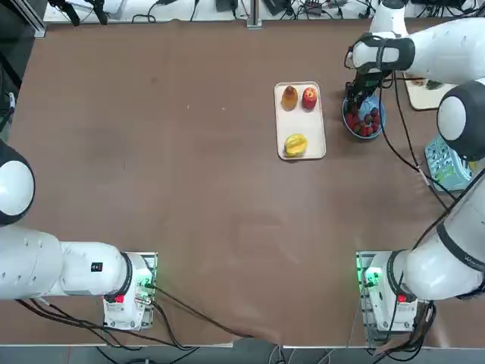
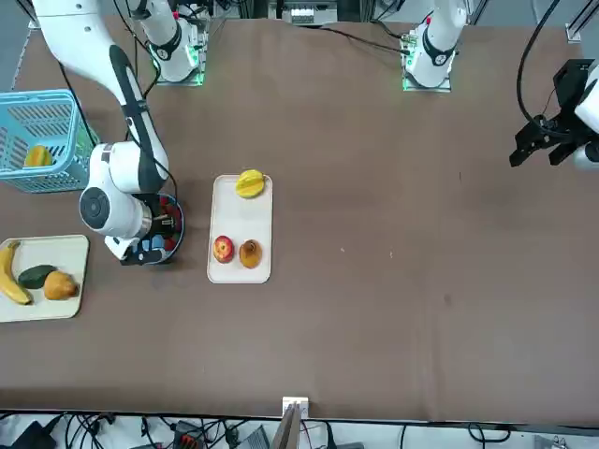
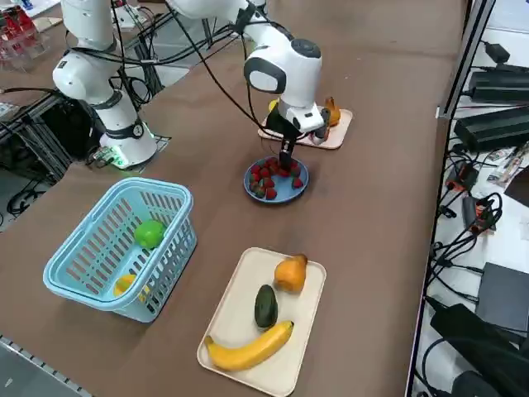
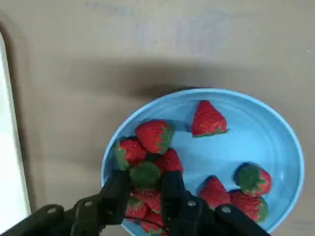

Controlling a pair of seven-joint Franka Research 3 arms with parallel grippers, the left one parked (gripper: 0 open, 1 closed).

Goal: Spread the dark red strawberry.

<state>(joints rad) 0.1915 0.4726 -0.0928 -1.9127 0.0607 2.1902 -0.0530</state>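
Several small dark red strawberries (image 4: pixel 155 135) lie in a blue bowl (image 4: pixel 275 128), most of them crowded at one side and a few apart. My right gripper (image 4: pixel 145 189) reaches down into that crowded side. It is shut on one strawberry (image 4: pixel 145 173), whose green cap shows between the two black fingers. From overhead the bowl (image 1: pixel 364 121) sits at the far right of the table with the gripper (image 1: pixel 359 97) over its far rim. In the right side view the fingers (image 3: pixel 285 159) dip into the bowl (image 3: pixel 277 184).
A cream tray (image 1: pixel 301 121) left of the bowl holds a red apple (image 1: pixel 309 97), an orange fruit and a yellow fruit. At the table's right stand a light blue basket (image 3: pixel 124 240) and a second tray (image 3: pixel 264 318) with a banana, an avocado and a pear.
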